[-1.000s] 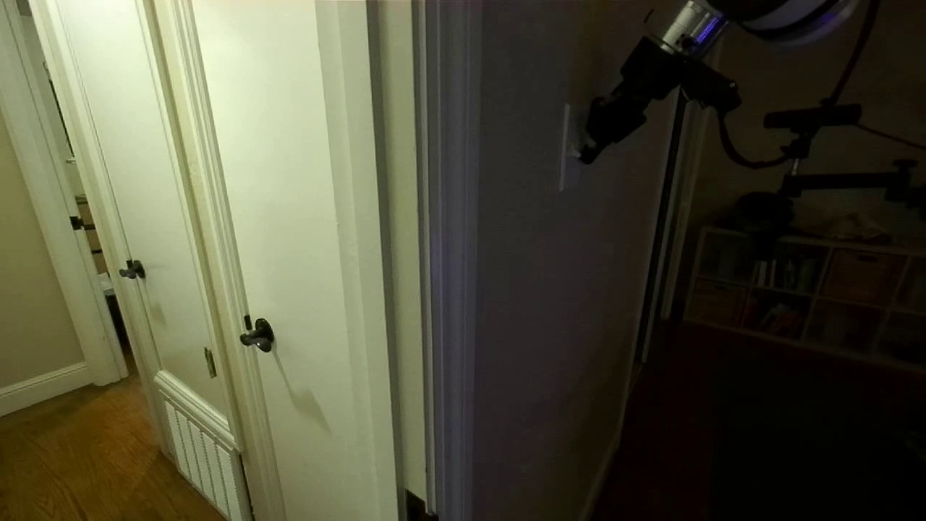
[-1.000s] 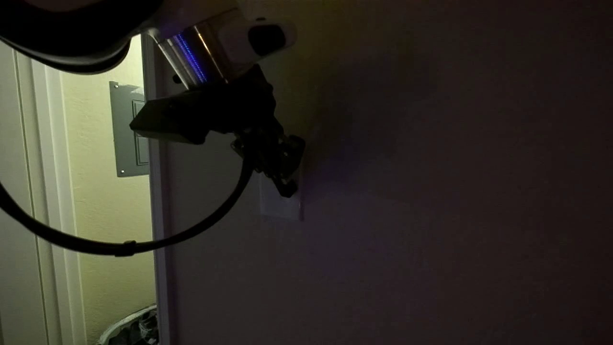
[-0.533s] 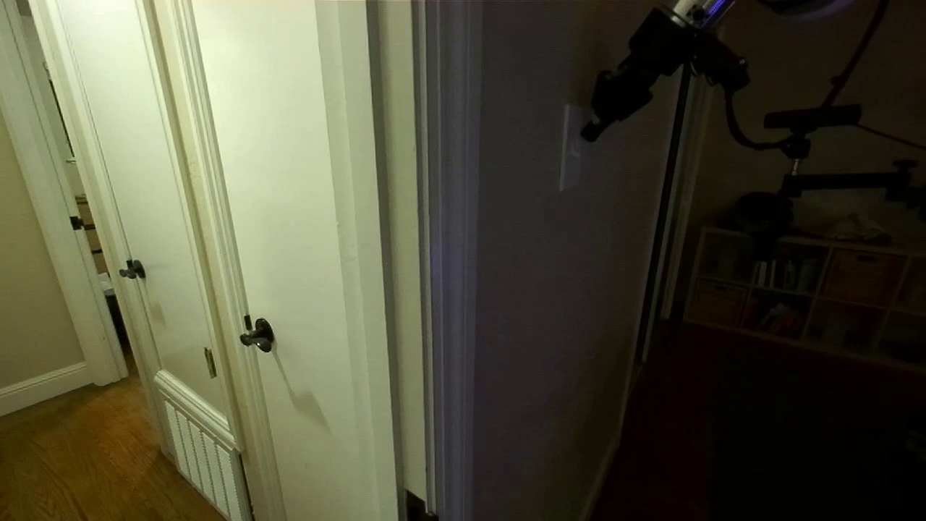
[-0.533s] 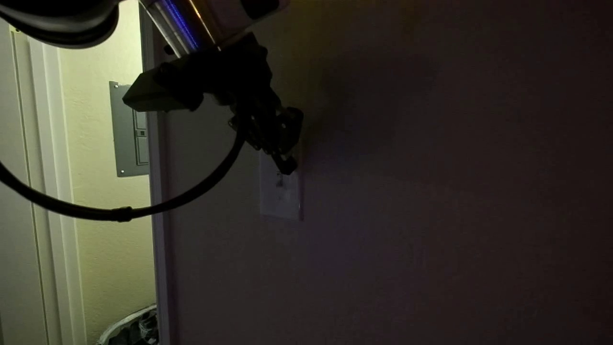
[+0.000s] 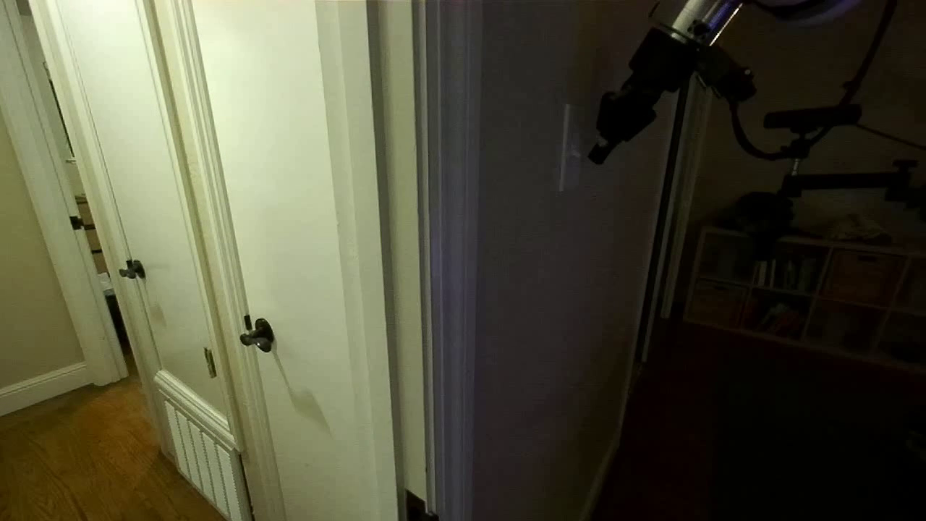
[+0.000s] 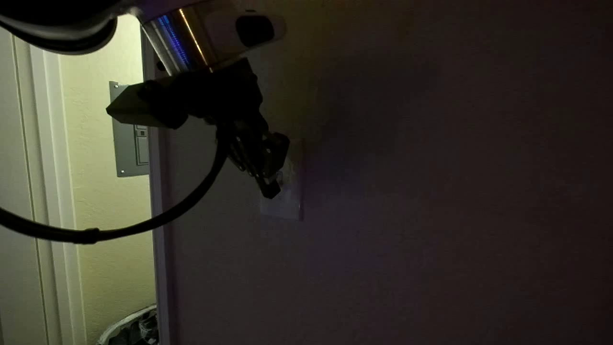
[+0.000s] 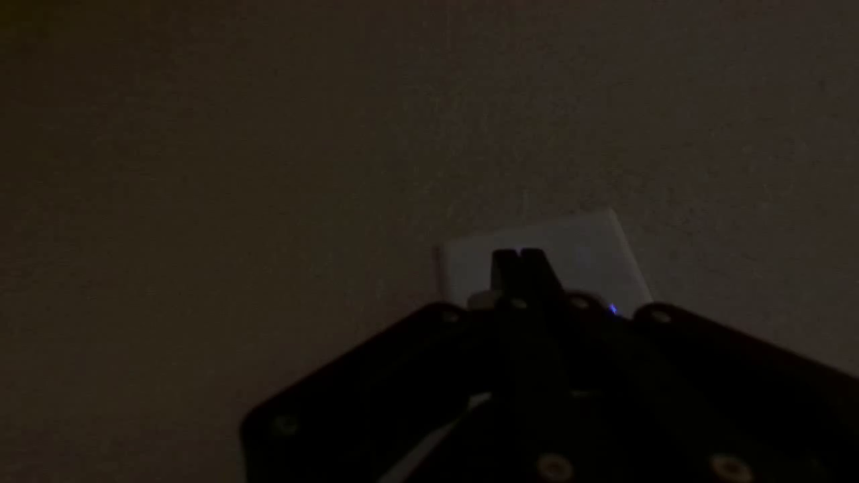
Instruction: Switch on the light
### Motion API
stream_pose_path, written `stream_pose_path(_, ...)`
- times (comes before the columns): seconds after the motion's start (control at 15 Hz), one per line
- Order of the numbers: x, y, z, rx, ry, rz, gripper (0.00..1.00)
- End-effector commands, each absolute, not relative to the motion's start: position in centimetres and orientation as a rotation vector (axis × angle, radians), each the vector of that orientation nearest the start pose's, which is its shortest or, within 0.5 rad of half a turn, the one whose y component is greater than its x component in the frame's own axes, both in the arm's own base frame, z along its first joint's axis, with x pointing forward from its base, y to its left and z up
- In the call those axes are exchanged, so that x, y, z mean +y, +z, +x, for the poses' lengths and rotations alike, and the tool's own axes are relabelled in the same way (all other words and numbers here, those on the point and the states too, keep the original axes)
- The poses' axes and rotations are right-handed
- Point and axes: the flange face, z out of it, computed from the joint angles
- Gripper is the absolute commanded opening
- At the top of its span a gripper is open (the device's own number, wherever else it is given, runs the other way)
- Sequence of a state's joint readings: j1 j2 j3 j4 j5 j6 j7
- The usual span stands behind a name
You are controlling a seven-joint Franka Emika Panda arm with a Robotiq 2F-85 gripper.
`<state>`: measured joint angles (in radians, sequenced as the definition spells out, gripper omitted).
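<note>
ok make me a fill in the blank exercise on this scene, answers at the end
In the wrist view, the gripper is shut, its ____ fingertips side by side.
In an exterior view, a gap separates it from the pale switch plate mounted on the ____.
The side with the cube shelf is not brighter but ____ than the side with the white doors.
The lit floor by those doors is made of ____.
Missing words: two; wall; darker; wood

Silv. cuff (image 6: pixel 186 40), blk cable (image 6: pixel 143 225), blk jaws w/ screws (image 7: pixel 555 467).
</note>
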<state>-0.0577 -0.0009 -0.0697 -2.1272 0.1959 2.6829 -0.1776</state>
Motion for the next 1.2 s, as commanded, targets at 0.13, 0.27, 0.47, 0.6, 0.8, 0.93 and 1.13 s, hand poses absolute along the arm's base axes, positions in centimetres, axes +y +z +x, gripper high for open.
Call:
stream_pose_path(0.13,-7.5,47.8,57.8,0.138,-0.874,-2.956,0.05)
stream_pose_path(0.27,-7.6,47.6,58.0,0.145,-0.870,-2.953,0.05)
stream_pose_path(0.47,-7.7,46.8,58.1,0.155,-0.842,-2.956,0.05)
stream_pose_path(0.6,-7.7,46.2,58.4,0.152,-0.828,-2.958,0.05)
stream_pose_path(0.8,-7.7,45.8,58.8,0.150,-0.836,-2.958,0.05)
stream_pose_path(0.93,-7.9,46.1,59.1,0.154,-0.861,-2.955,0.06)
stream_pose_path(1.13,-8.2,47.1,59.4,0.168,-0.919,-2.938,0.05)
